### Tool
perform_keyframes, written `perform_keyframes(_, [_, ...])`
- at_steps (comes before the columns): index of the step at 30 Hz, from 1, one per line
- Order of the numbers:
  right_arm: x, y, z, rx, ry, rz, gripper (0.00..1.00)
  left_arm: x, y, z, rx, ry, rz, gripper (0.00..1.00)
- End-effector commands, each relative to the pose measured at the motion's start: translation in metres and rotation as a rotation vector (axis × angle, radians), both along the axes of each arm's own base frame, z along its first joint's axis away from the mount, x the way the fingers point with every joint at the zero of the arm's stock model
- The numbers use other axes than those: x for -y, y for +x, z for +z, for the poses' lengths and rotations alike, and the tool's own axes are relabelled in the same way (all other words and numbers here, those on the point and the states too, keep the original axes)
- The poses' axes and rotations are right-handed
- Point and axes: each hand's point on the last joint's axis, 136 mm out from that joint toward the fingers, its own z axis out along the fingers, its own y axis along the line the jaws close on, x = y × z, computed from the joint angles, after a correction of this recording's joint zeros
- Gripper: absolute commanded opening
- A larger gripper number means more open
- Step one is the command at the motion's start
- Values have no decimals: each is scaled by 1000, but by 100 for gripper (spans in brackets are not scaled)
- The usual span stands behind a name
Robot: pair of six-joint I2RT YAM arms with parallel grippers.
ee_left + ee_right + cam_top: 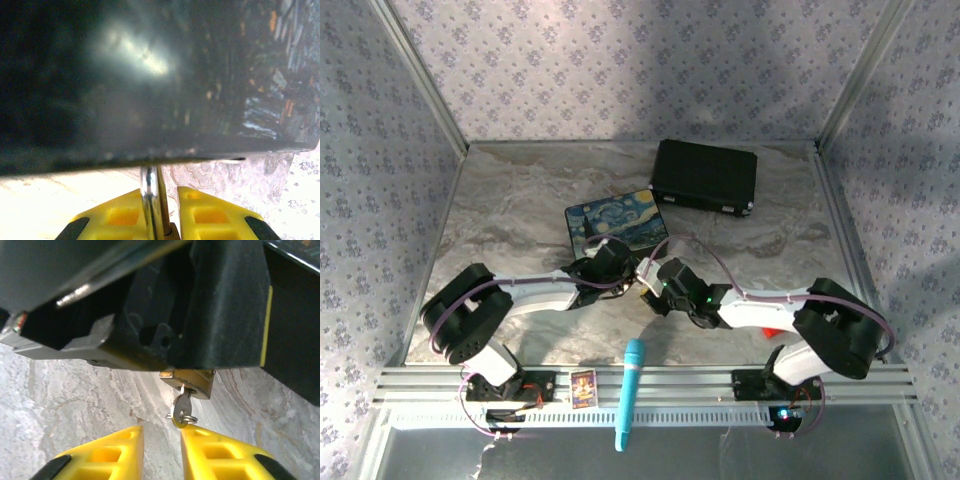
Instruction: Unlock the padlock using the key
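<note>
Brass padlock (pixel 189 382) held, key (pixel 182 406) already seated in it.
Its silver shackle (pixel 151 200) is clamped by the left gripper (pixel 165 195) beside the painted box (pixel 615 220); the right gripper (pixel 161 432) is parted under the key, nothing gripped. Turning is judged outstanding.

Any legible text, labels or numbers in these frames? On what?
None legible.
Small dark-and-orange printed card on the grey metal front rail: print too small to read.
Brass padlock: no marking can be made out.
</note>
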Motion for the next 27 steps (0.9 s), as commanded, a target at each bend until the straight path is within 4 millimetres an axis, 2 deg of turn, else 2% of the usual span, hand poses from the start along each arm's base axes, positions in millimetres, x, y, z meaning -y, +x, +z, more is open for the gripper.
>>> perform_keyframes(1, [-13, 14, 15, 31, 41, -12, 17, 10, -31, -14, -124, -43, -73, 0])
perform_keyframes(4, [-11, 16, 18, 17, 80, -29, 16, 8, -32, -15, -127, -37, -72, 0])
perform_keyframes(5, [-10, 17, 20, 21, 89, -39, 18, 8, -33, -16, -130, -38, -72, 0])
perform_keyframes(7, [-5, 22, 22, 39, 87, -77, 31, 8, -33, -17, -132, -41, -66, 0])
perform_keyframes(8, [-3, 25, 22, 40, 88, -89, 33, 8, -33, -17, -131, -45, -64, 0])
perform_keyframes(12, [3, 31, 18, 27, 79, -123, 33, 9, -34, -16, -129, -47, -68, 0])
perform_keyframes(14, [2, 31, 18, 28, 83, -120, 31, 10, -34, -15, -129, -48, -69, 0])
perform_keyframes(19, [0, 29, 17, 9, 92, -96, 13, 12, -36, -15, -130, -55, -74, 0])
perform_keyframes(27, [5, 29, 20, -175, 295, -100, 4, 10, -37, -13, -117, -61, -82, 0])
